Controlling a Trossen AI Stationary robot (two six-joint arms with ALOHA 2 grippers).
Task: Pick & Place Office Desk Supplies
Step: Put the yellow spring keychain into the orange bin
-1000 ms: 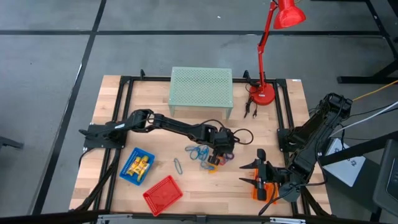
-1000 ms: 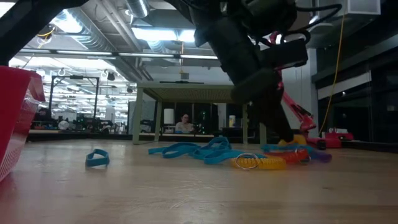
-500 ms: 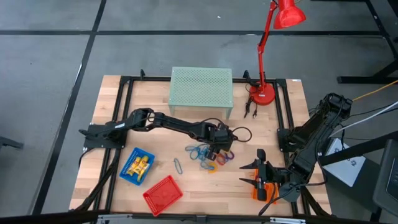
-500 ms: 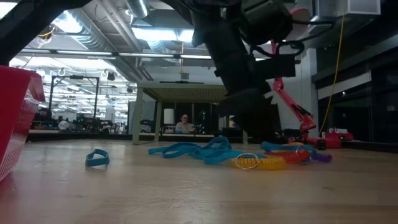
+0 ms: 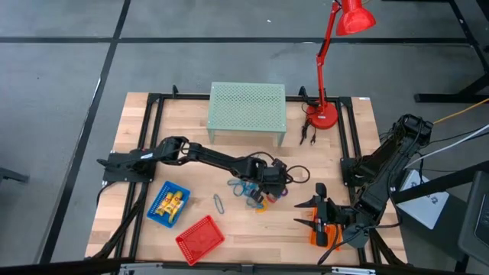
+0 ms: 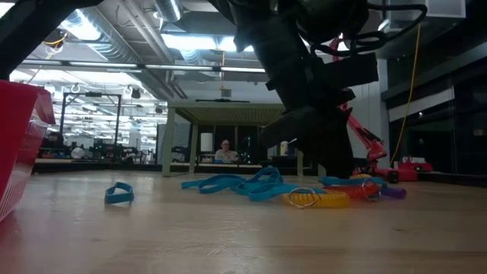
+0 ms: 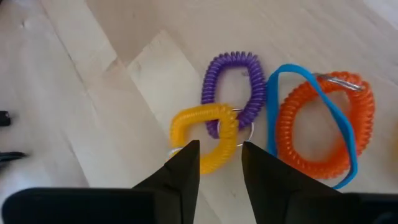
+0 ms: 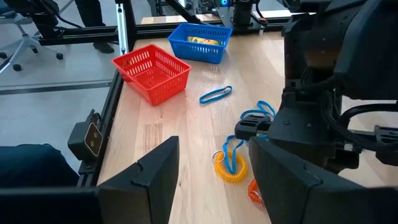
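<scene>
A: Your left fingers [image 7: 217, 168] stand parted, one on either side of the yellow coil ring [image 7: 202, 137], hovering a little above the near end of it and gripping nothing. From above, that left gripper [image 5: 263, 191] sits mid-desk on top of the pile.

B: And what's in the pile?

A: The yellow ring lies flat on the desk [image 5: 191, 122], touching the purple coil ring [image 7: 233, 87] at a small metal loop. Just beside those sits the orange coil ring [image 7: 323, 124], with a blue band [image 7: 273, 112] draped across it. In the low view more blue loops [image 6: 240, 185] lie tangled on the wood next to the coils, and one blue loop [image 6: 119, 193] lies off by itself, well apart, toward the red basket.

B: Your right side?

A: Your right fingers [image 8: 214, 180] hang spread wide, holding nothing. The right gripper [image 5: 315, 210] waits near the front edge of the desk, over an orange piece [image 5: 321, 231] that I can't make out.

B: Anything sorted?

A: Yellow blocky pieces [image 5: 173, 203] lie inside the blue basket [image 5: 157, 210] on the left arm's side. The red basket [image 5: 200, 239] sits just beside it, nearer the front edge. At the back stand a pale green mesh stand [image 5: 247, 107] and the red desk lamp [image 5: 330, 69], both well away from the pile.
</scene>
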